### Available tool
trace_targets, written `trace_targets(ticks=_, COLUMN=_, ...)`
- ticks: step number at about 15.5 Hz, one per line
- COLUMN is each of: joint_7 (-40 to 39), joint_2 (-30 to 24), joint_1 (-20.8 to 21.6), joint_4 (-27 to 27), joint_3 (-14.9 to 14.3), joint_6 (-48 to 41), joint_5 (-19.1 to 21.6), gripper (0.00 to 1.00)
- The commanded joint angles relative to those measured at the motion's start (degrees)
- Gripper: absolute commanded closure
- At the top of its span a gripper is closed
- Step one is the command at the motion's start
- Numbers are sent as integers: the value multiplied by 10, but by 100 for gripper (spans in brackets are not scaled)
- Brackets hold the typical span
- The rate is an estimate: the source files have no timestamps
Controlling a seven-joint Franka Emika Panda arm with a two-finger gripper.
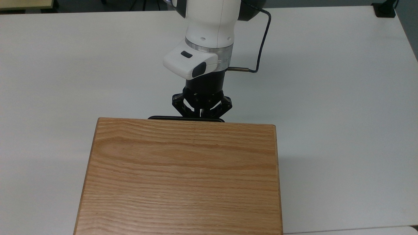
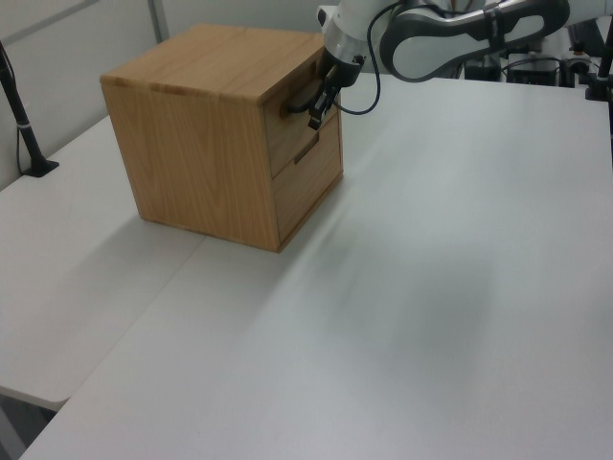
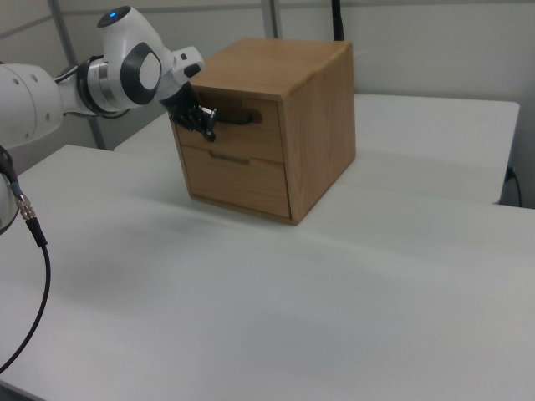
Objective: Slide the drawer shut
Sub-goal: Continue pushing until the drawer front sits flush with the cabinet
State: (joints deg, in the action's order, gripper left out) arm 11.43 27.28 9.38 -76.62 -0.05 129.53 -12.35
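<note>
Right view: drawer [image 3: 236, 127] flush in cabinet [image 3: 313, 125], upper centre; hand [image 3: 203, 119] shut empty at handle [image 3: 242, 111], positioned for pushing; closing apparently complete.

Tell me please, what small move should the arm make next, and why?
Probably back the gripper straight away from the cabinet. In the right view the drawer front sits flush with the cabinet face, and in the top view no drawer box shows past the cabinet top, so the sliding looks finished. The fingers seem shut at the handle, with nothing between them.
</note>
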Motion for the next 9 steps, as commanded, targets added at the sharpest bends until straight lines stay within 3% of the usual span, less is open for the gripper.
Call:
trace_targets(ticks=1, joint_7=-38, joint_2=-73, joint_1=6, joint_4=-82, joint_3=-14, joint_6=13, joint_5=11, gripper=100)
trace_targets(ticks=3, joint_7=-40, joint_2=-110, joint_1=5, joint_4=-104, joint_3=-14, joint_6=-45, joint_5=45, gripper=98)
trace_targets(ticks=5, joint_7=-40, joint_2=-142, joint_1=-2, joint_4=-108, joint_3=-14, joint_6=-121, joint_5=73, gripper=84)
trace_targets(ticks=7, joint_7=-40, joint_2=-167, joint_1=-7, joint_4=-108, joint_3=-15, joint_6=-186, joint_5=87, gripper=56)
trace_targets(ticks=8, joint_7=-39, joint_2=-180, joint_1=-8, joint_4=-109, joint_3=-15, joint_6=-215, joint_5=88, gripper=19)
trace_targets(ticks=9, joint_7=-39, joint_2=-194, joint_1=-9, joint_4=-118, joint_3=-15, joint_6=-241, joint_5=89, gripper=0)
